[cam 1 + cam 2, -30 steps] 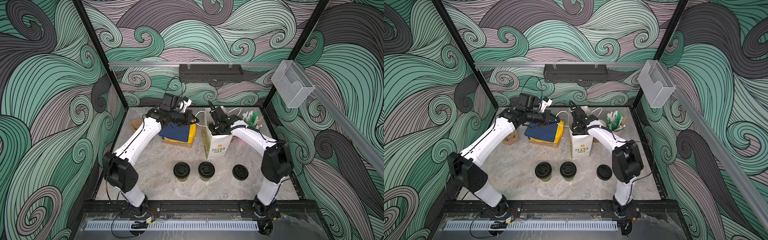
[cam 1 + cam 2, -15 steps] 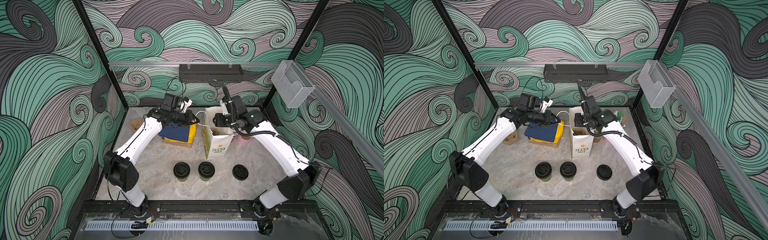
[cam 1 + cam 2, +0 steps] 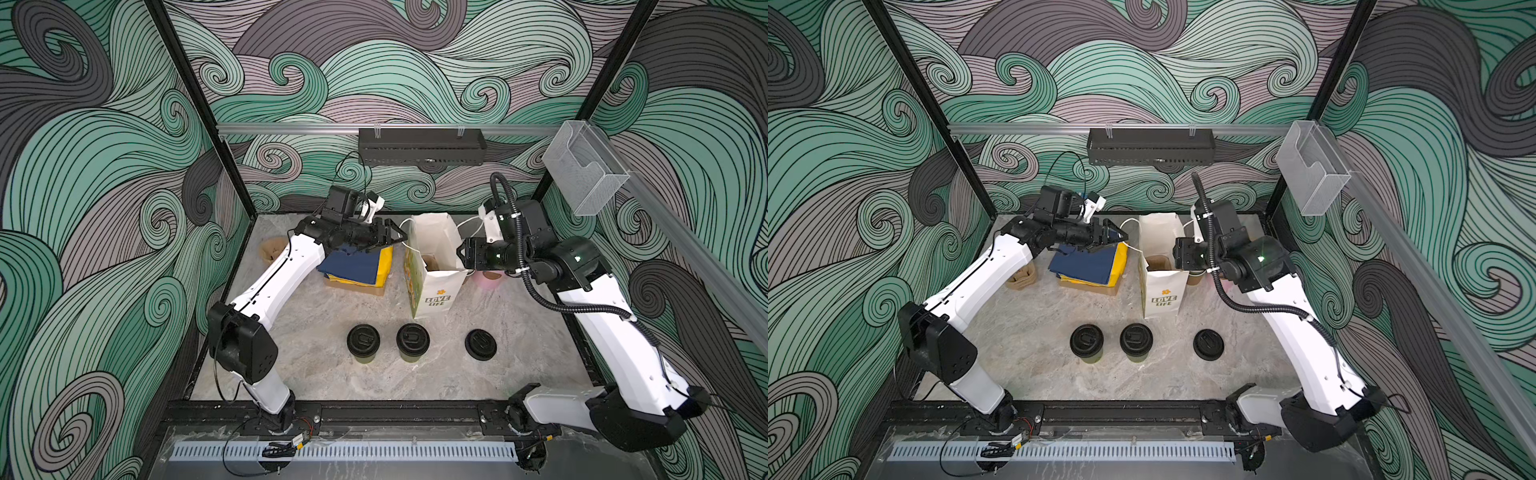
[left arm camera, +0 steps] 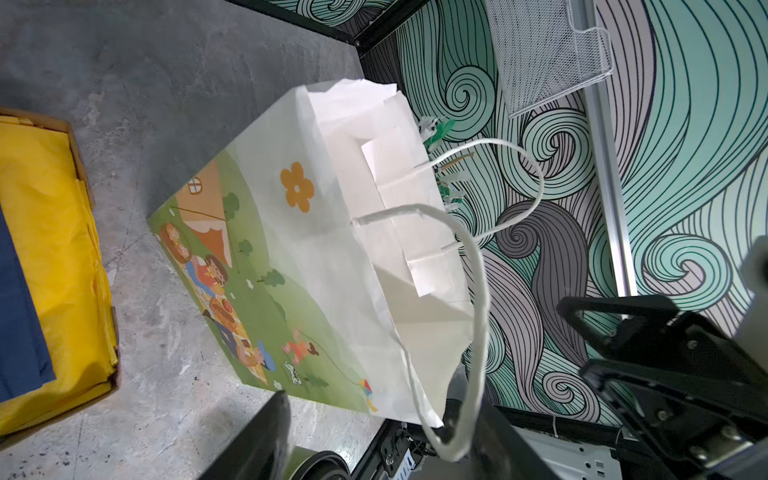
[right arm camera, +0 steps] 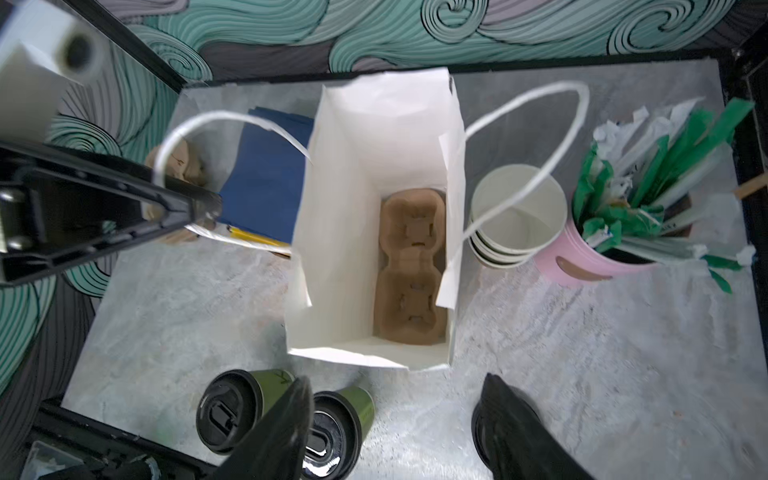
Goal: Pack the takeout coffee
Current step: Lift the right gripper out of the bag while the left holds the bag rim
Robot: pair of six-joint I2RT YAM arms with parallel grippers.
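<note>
Brown carrier (image 5: 411,257) half-hidden inside bag (image 5: 340,232); pink cup (image 5: 336,432) partly behind right hand (image 5: 395,378)

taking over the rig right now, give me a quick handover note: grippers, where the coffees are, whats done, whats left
Left gripper: jaws open, empty, beside the handle of the paper bag.
Right gripper: jaws open, empty, at the bag's open top.
Coffees: two lidded cups stand side by side on the table in front of the bag.
Done: the bag stands open with a cardboard carrier in its bottom.
Left: both cups must go into the bag.
</note>
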